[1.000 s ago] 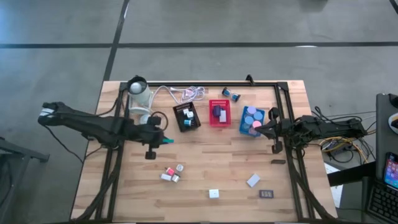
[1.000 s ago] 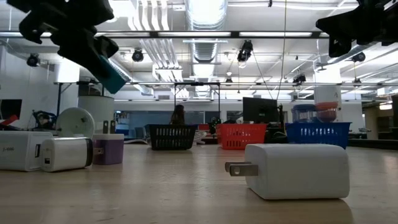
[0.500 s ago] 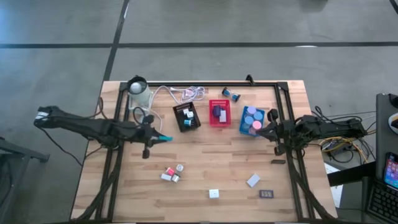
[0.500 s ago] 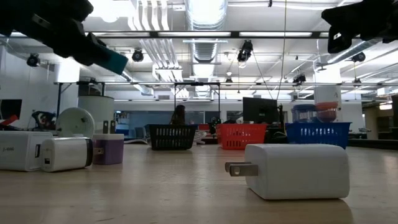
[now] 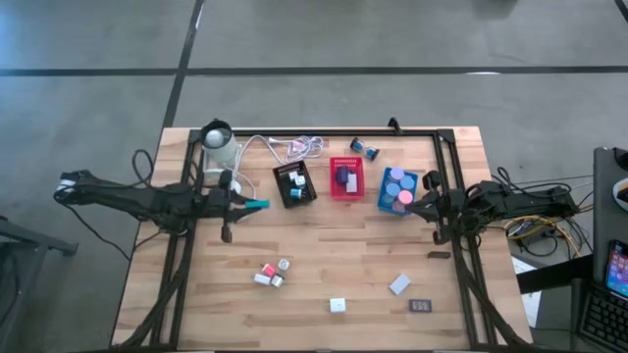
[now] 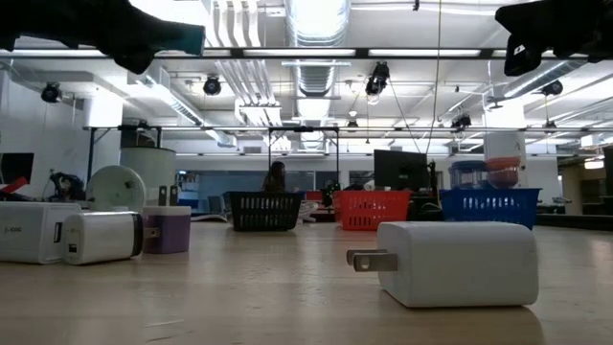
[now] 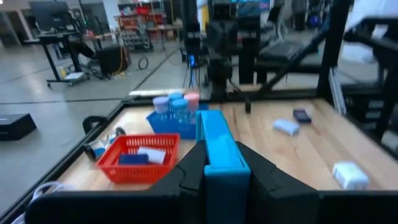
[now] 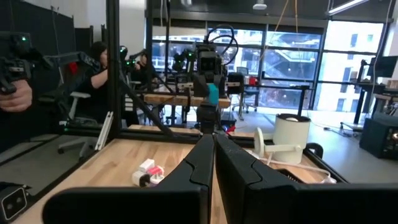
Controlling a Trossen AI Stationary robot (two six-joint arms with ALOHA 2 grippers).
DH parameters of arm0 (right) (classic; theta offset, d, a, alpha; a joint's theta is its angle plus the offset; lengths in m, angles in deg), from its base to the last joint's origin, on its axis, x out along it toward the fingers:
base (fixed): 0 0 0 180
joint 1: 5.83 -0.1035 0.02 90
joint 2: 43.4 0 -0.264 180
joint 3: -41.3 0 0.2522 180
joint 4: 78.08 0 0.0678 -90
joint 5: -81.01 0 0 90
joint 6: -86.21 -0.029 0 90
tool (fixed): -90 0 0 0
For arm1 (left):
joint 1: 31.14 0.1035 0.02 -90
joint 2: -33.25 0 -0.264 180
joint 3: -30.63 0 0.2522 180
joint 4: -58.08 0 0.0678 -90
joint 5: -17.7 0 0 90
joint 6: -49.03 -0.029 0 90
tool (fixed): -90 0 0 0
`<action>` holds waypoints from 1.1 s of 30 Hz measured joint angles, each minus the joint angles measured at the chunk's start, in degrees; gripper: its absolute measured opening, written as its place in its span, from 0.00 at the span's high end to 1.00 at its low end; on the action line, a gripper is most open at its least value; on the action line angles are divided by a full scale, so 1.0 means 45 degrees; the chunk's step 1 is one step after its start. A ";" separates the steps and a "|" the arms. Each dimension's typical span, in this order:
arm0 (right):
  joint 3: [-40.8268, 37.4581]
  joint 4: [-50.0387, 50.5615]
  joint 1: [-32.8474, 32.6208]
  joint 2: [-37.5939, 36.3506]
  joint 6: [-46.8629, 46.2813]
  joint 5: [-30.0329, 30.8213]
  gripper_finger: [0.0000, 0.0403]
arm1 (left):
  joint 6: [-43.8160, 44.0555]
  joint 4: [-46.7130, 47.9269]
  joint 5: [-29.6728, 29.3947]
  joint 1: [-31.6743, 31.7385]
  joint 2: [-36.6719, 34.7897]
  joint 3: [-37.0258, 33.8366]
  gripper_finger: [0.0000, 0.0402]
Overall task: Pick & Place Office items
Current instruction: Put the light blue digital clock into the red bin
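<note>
A teal block (image 7: 219, 149) is pinched between the left gripper (image 5: 247, 205) fingers, held up above the table left of the black tray (image 5: 294, 184). The right gripper (image 5: 410, 207) is closed on nothing, parked just beside the blue tray (image 5: 384, 197). Other items are scattered on the table (image 5: 324, 245).

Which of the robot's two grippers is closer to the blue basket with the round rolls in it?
The right gripper. It sits shut just beside the blue mesh tray, on its right. The left gripper, holding a teal block, is far off, past the red tray and black tray.
</note>
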 joint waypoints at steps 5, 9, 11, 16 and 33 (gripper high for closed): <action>0.0000 0.0003 -0.0002 -0.0002 0.0005 0.0005 0.97 | 0.0198 -0.0856 -0.0282 0.0083 0.0324 -0.0123 0.86; 0.0000 0.0018 -0.0001 0.0019 0.0005 0.0005 0.97 | 0.0329 -0.1244 -0.0660 0.0291 0.0693 -0.0127 0.86; 0.0000 0.0017 0.0003 0.0019 -0.0015 0.0005 0.97 | 0.0483 -0.1527 -0.0684 0.0421 0.1044 -0.0127 0.86; 0.0000 0.0018 0.0003 0.0019 0.0010 0.0045 0.97 | 0.0499 -0.2220 -0.0677 0.0773 0.2216 0.0053 0.86; 0.0000 0.0143 0.0003 0.0049 -0.0115 0.1360 0.97 | 0.0948 -0.3835 0.1325 0.2902 0.8549 0.3611 0.86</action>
